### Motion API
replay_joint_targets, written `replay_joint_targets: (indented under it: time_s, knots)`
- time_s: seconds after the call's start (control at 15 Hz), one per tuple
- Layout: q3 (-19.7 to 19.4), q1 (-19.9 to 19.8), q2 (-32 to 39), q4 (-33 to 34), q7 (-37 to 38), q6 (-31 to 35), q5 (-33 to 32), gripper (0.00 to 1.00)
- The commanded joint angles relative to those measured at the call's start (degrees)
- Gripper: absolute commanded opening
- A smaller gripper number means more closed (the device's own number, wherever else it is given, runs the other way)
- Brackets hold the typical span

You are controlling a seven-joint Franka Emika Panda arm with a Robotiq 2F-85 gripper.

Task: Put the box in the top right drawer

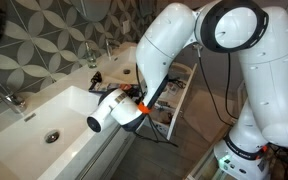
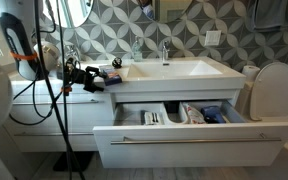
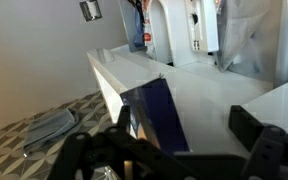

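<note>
The box is a flat dark blue carton. It lies on the white counter in the wrist view, between my fingers and closer to the left one. My gripper is open and low over it, not closed on it. In an exterior view the gripper reaches over the counter left of the basin, with the box at its tip. The top right drawer is pulled out under the basin and holds several small items. In an exterior view it shows behind my arm; the gripper is mostly hidden there.
A white basin with a faucet sits above the open drawer. A toilet stands beside the vanity. A second basin lies along the counter. Cables hang by my arm. Tiled wall behind.
</note>
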Motion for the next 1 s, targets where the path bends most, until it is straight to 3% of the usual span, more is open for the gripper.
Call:
replay_joint_targets:
  time_s: [0.0,0.33,0.6,0.67,0.93]
  knots:
    - [-1.1,1.6,0.1,0.9,-3.3,-4.1,-1.0,1.00]
    - [-1.2,2.4,1.2,1.3,-6.9,-8.5,-2.0,0.99]
    - [-1.8,3.2,2.5,1.6,-7.0,-12.5,-4.7,0.75]
    - [-1.9,3.2,3.0,1.6,-6.8,-13.1,-5.3,0.73]
    - [-2.1,2.7,4.8,1.9,-6.3,-13.9,-7.3,0.76]
